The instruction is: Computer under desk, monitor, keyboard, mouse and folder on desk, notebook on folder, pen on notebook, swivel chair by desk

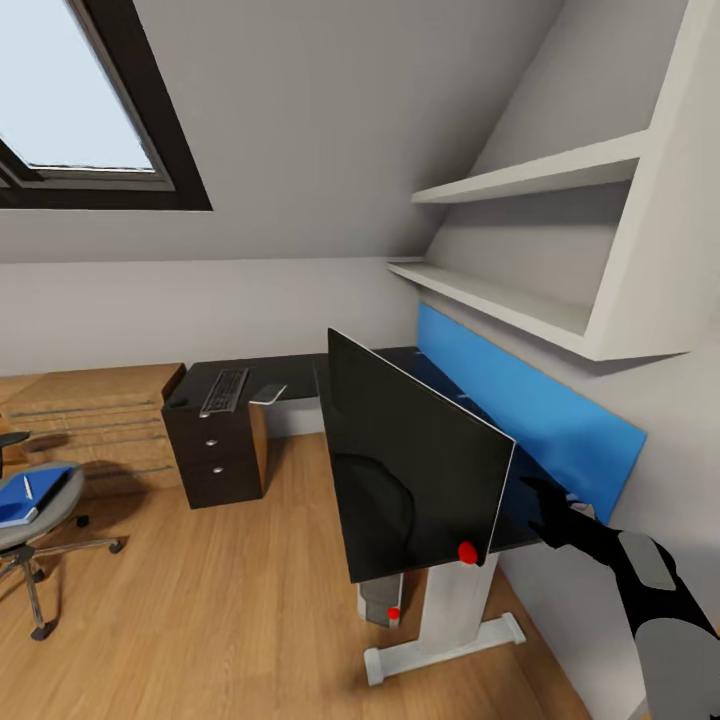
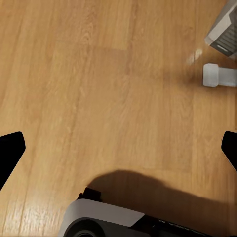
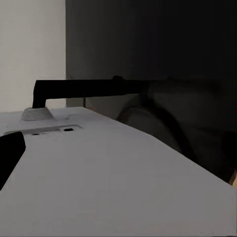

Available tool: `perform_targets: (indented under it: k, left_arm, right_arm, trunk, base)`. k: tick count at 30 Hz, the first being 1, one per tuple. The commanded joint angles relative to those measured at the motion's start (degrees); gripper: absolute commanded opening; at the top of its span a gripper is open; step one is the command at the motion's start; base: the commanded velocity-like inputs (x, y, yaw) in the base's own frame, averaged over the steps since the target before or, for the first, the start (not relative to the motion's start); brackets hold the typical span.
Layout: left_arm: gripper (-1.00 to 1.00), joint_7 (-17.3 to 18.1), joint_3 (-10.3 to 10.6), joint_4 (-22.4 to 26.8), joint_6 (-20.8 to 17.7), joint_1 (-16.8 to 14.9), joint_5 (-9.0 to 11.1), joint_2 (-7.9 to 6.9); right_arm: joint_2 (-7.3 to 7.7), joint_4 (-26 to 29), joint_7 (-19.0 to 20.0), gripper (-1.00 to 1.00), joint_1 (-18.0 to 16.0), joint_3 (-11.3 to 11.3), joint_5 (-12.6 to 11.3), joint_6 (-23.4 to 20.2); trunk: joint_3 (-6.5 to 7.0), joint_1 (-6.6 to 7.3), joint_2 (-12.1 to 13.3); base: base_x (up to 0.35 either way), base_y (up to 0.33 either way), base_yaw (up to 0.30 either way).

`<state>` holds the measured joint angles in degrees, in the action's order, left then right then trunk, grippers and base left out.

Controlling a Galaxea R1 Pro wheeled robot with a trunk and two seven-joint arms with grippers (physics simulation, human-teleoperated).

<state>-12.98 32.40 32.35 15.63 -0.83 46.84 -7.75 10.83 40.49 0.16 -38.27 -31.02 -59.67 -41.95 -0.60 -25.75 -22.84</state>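
The big black monitor (image 1: 415, 465) stands on the near end of the dark L-shaped desk (image 1: 300, 368), in front of a blue back panel (image 1: 540, 405). The computer (image 1: 383, 600) stands on the floor under the desk. On the far wing lie the keyboard (image 1: 224, 390) and a small pale notebook. At far left the swivel chair (image 1: 55, 515) carries a blue folder or notebook (image 1: 28, 498) with a pen (image 1: 28, 487) on it. My right gripper (image 1: 548, 500) reaches behind the monitor (image 3: 163, 59), open over the desktop (image 3: 98, 187). My left gripper (image 2: 118, 148) hangs open over the wooden floor.
A dark drawer unit (image 1: 215, 455) sits under the desk's far wing. White wall shelves (image 1: 520, 180) hang above the desk. A low wooden unit (image 1: 90, 420) lines the far wall at the left. The white desk foot (image 2: 219, 75) and computer corner (image 2: 224, 29) lie near my left gripper.
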Motion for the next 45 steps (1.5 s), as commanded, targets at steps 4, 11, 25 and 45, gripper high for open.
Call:
perform_targets:
  k: [4,11,25,45]
  left_arm:
    - [1.00,-0.47,0.49,0.03,0.28,-0.05,0.39,-0.08]
    - [1.00,-0.47,0.52,-0.01,0.26,-0.05,0.37,-0.04]
    - [1.00,-0.47,0.56,0.05,0.27,-0.05,0.35,-0.07]
    - [1.00,-0.47,0.54,0.05,0.28,-0.05,0.27,-0.08]
  right_arm:
    - [-0.03,-0.16,0.02,1.00,-0.05,-0.25,-0.06,0.28]
    - [-0.30,-0.07,0.11,1.00,-0.05,-0.17,-0.16,0.54]
    - [-3.21,0.54,0.18,1.00,-0.05,0.97,-0.10,0.55]
    - [-3.45,0.33,5.45,1.00,-0.05,3.52,-0.19,0.47]
  trunk:
    - [-0.06,-0.04,-0.08]
    - [-0.06,-0.04,-0.08]
    - [-0.06,-0.04,-0.08]
    - [-0.06,-0.04,-0.08]
  base:
    - [0.042,-0.047,0.000]
    - [0.005,-0.006,0.001]
    - [0.000,0.000,0.211]
    - [-0.092,0.000,0.038]
